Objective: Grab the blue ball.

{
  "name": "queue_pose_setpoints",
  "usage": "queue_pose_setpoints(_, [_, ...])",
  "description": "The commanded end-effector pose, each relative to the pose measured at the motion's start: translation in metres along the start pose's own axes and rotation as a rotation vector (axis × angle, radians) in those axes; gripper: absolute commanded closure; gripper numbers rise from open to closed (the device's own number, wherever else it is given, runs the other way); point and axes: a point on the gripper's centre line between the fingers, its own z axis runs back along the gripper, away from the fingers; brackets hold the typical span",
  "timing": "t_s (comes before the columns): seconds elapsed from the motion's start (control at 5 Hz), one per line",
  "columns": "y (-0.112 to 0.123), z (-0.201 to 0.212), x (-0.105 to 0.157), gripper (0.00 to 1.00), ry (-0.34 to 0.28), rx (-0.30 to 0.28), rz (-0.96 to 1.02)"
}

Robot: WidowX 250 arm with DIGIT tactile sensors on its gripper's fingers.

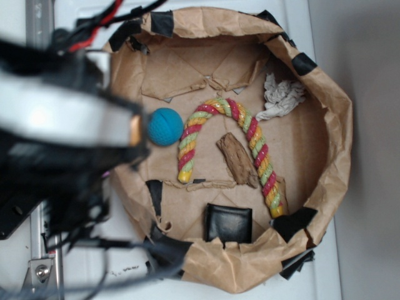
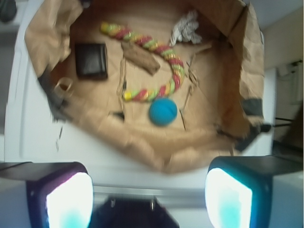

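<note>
The blue ball (image 1: 165, 127) lies on the floor of a crumpled brown paper basin (image 1: 331, 94) patched with black tape, near the wall closest to the arm. It sits just beside one end of a striped rope toy (image 1: 228, 144), which bends in an arch of red, yellow and green; whether the two touch cannot be told. Under the arch lies a brown stick-like piece (image 1: 236, 159), a black square pad (image 1: 229, 223) rests near the basin's rim, and a wad of white fabric (image 1: 280, 97) sits at the far side. The basin stands on a white bench (image 2: 28, 128). In the wrist view the tool (image 2: 149, 194) is spread wide with nothing between its fingers (image 2: 71, 199), outside the basin's rim, well apart from the ball, which lies ahead of the gap.
</note>
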Motion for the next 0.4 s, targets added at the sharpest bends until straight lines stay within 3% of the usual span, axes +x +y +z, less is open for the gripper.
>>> queue_pose_setpoints(0.0, [0.022,-0.092,0.019,0.00,0.039,-0.085,0.038])
queue_pose_setpoints(0.2, [0.001,-0.138,0.023,0.00,0.022,-0.101,-0.076])
